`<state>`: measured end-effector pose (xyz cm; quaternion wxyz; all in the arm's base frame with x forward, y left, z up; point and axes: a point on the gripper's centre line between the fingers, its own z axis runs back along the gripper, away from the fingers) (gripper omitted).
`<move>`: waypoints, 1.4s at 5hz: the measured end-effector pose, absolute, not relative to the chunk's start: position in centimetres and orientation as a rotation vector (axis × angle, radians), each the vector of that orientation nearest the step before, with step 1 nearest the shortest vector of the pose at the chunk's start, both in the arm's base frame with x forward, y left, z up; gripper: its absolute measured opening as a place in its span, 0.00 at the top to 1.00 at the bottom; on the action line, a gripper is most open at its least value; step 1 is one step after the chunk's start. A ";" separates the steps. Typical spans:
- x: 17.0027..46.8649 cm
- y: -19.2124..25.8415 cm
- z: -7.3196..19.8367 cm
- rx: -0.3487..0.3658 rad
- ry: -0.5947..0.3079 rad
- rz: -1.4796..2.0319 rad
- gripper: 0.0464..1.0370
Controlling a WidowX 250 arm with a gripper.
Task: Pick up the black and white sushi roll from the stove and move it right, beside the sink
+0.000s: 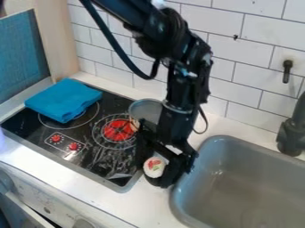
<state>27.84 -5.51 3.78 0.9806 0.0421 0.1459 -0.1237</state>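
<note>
Hanging over the counter strip between the stove and the sink is the gripper (157, 173), pointing down with its fingers closed around a small round white item (154, 165) that has red and green marks on its face. Behind the arm, a grey metal pot or bowl (145, 110) stands at the stove's back right, partly hidden by the arm. A folded blue cloth (63, 99) lies on the back left of the black stove top (113, 153).
The grey sink (250, 178) lies right of the gripper, with a dark faucet (292, 129) at its right back. A white tiled wall (238, 67) runs behind the counter. Stove knobs line the front at lower left.
</note>
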 end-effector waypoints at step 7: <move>22.8 9.2 15.6 0.158 0.200 0.148 0.04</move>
